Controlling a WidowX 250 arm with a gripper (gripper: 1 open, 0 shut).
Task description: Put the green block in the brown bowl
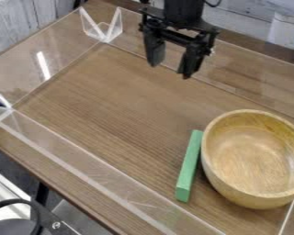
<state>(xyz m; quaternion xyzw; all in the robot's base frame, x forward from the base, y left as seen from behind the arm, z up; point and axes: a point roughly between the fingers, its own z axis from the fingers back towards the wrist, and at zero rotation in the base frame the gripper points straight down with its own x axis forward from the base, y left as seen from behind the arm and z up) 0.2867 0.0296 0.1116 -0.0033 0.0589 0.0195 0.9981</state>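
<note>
We had the black two-fingered gripper (171, 53) over the far side of the wooden table (98, 96), its fingers spread wide with nothing between them. The long, thin, matte green block (189, 166) lay flat just beside the round light-brown wooden bowl (253, 158), outside its thick rim. Our step in hand was the approach to the block. We judged it best to line the open fingers up across the block's narrow width, near its middle, then descend straight, keeping the bowl-side finger clear of the rim, which it could easily have nudged.
</note>
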